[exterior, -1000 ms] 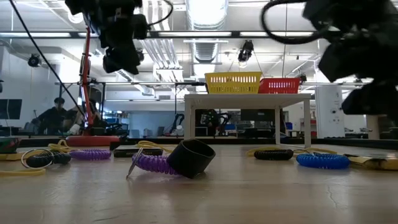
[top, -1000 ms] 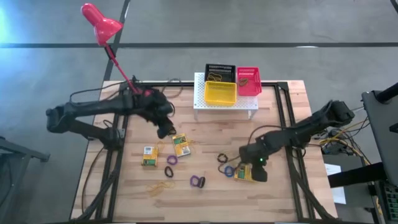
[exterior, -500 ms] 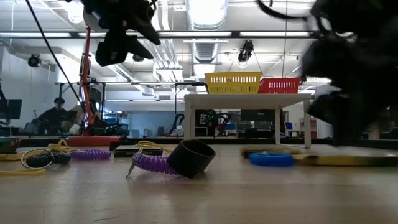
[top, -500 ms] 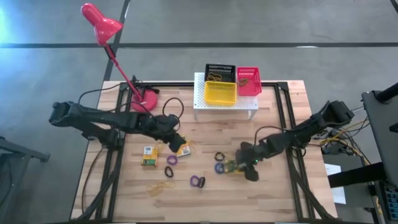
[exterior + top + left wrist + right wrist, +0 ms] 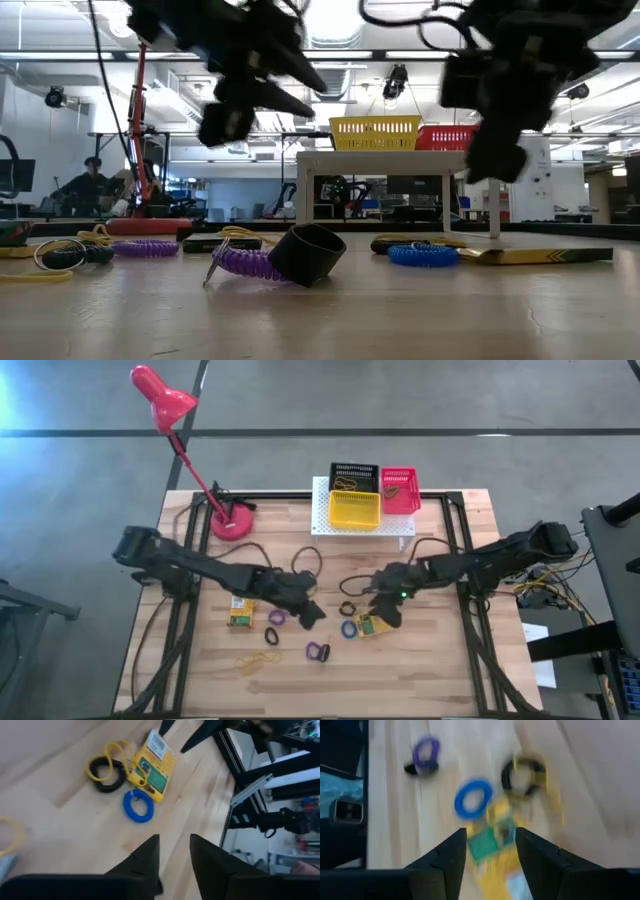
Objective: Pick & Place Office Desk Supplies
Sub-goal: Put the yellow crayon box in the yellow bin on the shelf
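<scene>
A yellow-green card box (image 5: 370, 626) lies flat on the table's middle, with a blue ring (image 5: 349, 628) and a black ring (image 5: 347, 608) to its left. My right gripper (image 5: 387, 615) hangs open above the box's right part, off the table (image 5: 495, 150). My left gripper (image 5: 310, 612) is open and holds nothing. It hangs above bare wood left of those rings (image 5: 172, 855). A second box (image 5: 240, 610), purple rings (image 5: 277, 617), (image 5: 318, 652) and yellow rubber bands (image 5: 255, 658) lie nearer the left. Black (image 5: 353, 475), yellow (image 5: 355, 510) and red (image 5: 399, 490) trays sit on the stand.
The white perforated stand (image 5: 325, 525) stands at the far middle. The red desk lamp (image 5: 160, 400) rises from its base (image 5: 232, 522) at the far left. Black cables (image 5: 300, 560) hang in the air from the two arms.
My left gripper has swung from the far left toward the table's middle and near edge, and has come lower. My right gripper has moved toward the table's left edge. The box and the blue ring have slid left along the table.
</scene>
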Motion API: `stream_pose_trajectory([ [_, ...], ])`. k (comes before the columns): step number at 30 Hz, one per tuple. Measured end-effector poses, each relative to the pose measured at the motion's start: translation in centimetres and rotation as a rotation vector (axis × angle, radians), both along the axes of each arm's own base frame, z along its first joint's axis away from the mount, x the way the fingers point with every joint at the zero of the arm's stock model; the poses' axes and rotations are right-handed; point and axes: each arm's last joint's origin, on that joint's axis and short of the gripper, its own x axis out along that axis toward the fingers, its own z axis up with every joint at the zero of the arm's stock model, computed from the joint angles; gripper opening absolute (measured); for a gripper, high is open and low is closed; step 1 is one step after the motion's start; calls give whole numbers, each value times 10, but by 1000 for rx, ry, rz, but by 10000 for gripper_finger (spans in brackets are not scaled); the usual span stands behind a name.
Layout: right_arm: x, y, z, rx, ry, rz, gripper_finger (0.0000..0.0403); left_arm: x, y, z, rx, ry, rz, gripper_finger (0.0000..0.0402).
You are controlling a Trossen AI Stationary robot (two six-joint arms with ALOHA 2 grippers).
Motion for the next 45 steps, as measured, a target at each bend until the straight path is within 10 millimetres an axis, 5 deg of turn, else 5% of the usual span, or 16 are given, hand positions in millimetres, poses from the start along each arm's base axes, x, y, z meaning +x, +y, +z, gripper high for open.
stream_pose_trajectory([
  [9, -43, 12, -12, 215, 207, -159, 230, 61, -10, -40, -51, 30, -84, 7],
  [20, -65, 7, -50, 366, 181, -358, 244, 120, 1, -73, -66, 53, -54, 5],
  [36, -69, 7, -71, 441, 117, -403, 237, 117, 9, -102, -36, 152, -47, 4],
  [45, -58, 9, -56, 468, 31, -376, 233, 109, 9, -111, -11, 174, -31, 4],
])
